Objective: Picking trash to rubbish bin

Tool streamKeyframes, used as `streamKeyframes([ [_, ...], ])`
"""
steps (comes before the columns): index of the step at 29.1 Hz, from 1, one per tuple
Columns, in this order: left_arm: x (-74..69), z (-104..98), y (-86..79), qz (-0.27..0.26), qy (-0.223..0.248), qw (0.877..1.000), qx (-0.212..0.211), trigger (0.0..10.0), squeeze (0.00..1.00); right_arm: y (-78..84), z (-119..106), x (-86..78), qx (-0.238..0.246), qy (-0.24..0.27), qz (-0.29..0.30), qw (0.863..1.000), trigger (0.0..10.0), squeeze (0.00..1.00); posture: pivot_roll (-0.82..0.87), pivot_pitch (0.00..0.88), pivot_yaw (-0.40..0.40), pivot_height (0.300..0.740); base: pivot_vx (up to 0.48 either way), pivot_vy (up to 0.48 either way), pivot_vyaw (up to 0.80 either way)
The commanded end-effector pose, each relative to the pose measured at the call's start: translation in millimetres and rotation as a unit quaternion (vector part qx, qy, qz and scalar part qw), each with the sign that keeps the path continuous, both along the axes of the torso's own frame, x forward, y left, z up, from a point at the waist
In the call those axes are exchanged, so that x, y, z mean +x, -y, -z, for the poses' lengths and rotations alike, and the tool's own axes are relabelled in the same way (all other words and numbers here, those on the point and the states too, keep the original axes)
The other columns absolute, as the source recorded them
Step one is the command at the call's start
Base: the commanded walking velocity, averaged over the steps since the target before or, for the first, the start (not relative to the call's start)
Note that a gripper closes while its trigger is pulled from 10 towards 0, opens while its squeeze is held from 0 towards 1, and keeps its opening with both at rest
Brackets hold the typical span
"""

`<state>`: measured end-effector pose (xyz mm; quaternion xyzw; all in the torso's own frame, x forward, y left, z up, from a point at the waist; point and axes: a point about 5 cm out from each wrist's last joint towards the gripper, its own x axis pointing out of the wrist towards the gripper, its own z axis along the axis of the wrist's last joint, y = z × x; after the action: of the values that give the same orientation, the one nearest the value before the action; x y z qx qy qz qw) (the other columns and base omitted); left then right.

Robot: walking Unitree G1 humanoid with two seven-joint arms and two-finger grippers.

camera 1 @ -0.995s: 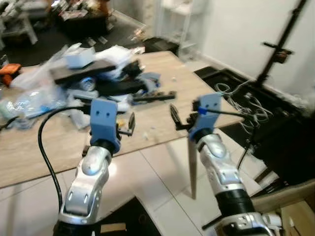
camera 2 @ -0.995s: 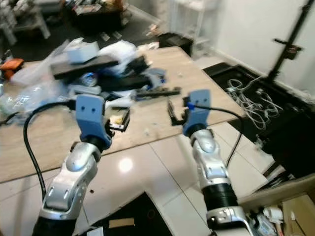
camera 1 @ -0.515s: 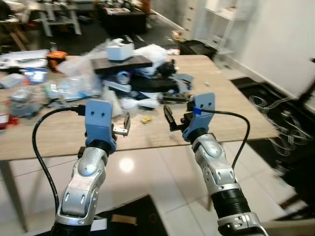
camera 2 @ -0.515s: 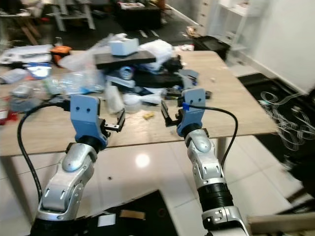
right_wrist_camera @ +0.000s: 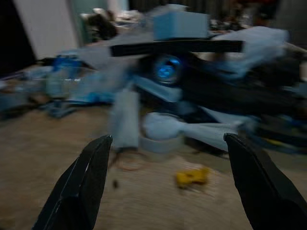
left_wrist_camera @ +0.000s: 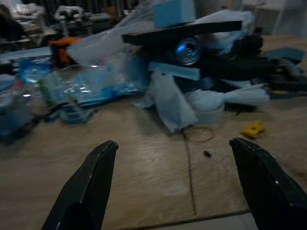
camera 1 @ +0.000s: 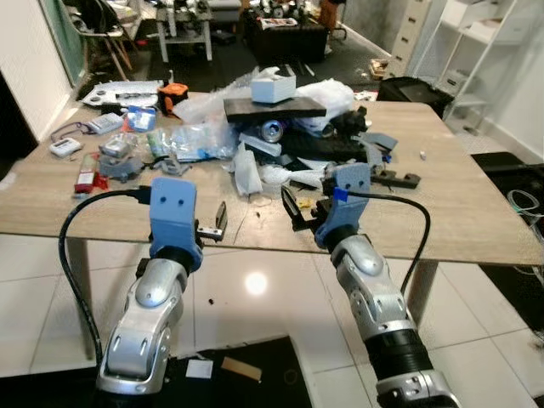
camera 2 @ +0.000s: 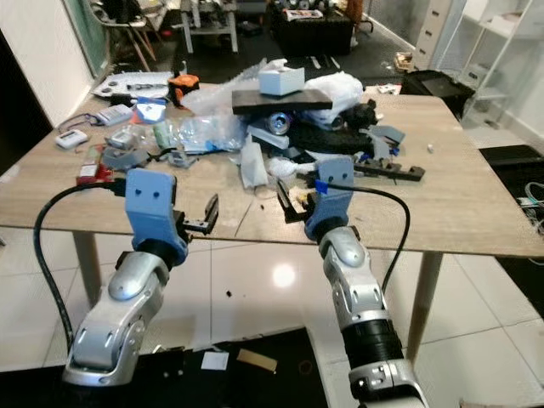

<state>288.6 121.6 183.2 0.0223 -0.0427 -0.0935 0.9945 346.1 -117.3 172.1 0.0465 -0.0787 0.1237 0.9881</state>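
A heap of trash lies in the middle of the wooden table (camera 1: 476, 221): crumpled white wrap (camera 1: 246, 170), a clear plastic bag (camera 1: 200, 140), a drink can (camera 1: 272, 130), and a black board (camera 1: 274, 106) with a white box (camera 1: 274, 85) on top. My left gripper (camera 1: 217, 223) hangs open and empty before the table's near edge. Just to its right, my right gripper (camera 1: 302, 208) is also open and empty. In the left wrist view the open gripper (left_wrist_camera: 172, 143) faces a rubber band (left_wrist_camera: 200, 133) and a yellow scrap (left_wrist_camera: 253, 128). The right wrist view is blurred, with that open gripper (right_wrist_camera: 167, 139) facing the same heap.
Small devices (camera 1: 64, 146) and a red item (camera 1: 87, 174) lie on the table's left part. A black bar (camera 1: 399, 178) lies right of the heap. Behind stand chairs, a dark bag (camera 1: 416, 89) and white shelves (camera 1: 476, 34). Paper scraps (camera 1: 242, 368) lie on a black surface below.
The camera has swung left and steadied, so the whole table now faces me squarely. Both grippers stay open and empty, held in the same pose before me.
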Motion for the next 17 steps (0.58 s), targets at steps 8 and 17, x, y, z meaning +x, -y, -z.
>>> streamKeyframes([
  [8,1.3,0.9,-0.1,0.001,-0.015,1.000,0.006,10.0,0.00,5.3,2.7,-1.4,0.012,-0.009,0.012,1.000,10.0,0.00,0.20,0.025,-0.013,0.740,0.000,0.000,0.00],
  [17,2.0,-0.4,-1.7,0.001,-0.017,1.000,0.009,10.0,0.00,3.7,2.7,-1.0,0.017,-0.011,0.012,1.000,10.0,0.00,0.22,0.041,-0.016,0.740,0.000,0.412,0.00],
])
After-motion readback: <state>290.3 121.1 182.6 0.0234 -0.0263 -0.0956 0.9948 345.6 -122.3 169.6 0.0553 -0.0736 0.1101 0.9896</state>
